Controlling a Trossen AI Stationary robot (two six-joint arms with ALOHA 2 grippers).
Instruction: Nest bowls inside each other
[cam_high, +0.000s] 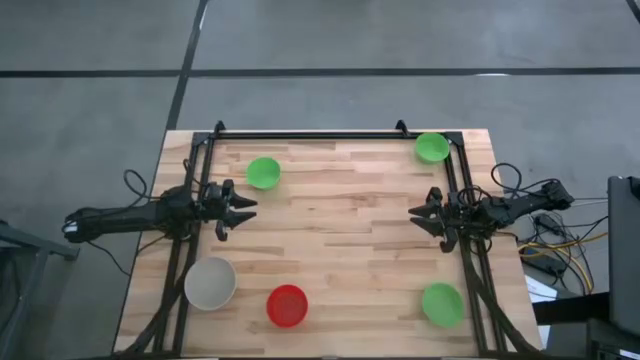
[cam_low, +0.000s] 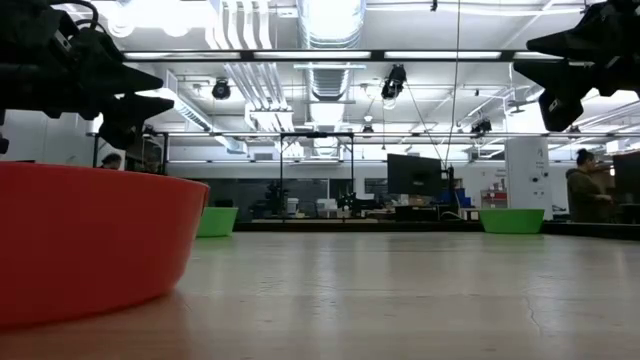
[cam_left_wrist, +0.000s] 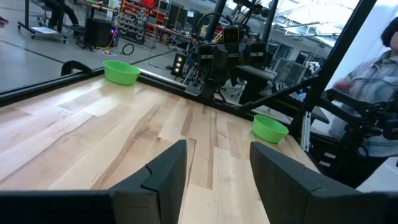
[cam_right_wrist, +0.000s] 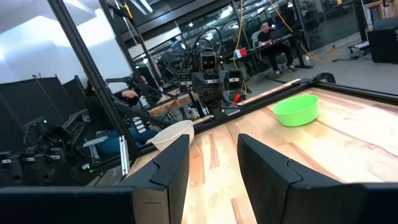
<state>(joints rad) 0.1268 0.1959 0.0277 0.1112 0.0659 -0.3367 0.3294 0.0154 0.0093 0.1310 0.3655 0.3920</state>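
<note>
Five bowls stand upright on their bases on the wooden table (cam_high: 340, 240). One green bowl (cam_high: 264, 172) is at the far left, another green bowl (cam_high: 432, 148) at the far right corner, a third green bowl (cam_high: 442, 303) at the near right. The off-white bowl (cam_high: 210, 283) and the red bowl (cam_high: 287, 305) sit near the front left. My left gripper (cam_high: 248, 210) hovers open at mid left, above the table, with nothing between its fingers (cam_left_wrist: 168, 168). My right gripper (cam_high: 414, 215) faces it from mid right, open and holding nothing (cam_right_wrist: 214, 149).
A dark metal frame (cam_high: 330, 134) runs along the table's far edge and both sides. The middle of the table between the two grippers is bare wood. A person (cam_left_wrist: 373, 106) sits beyond the right side, and workshop gear fills the room behind.
</note>
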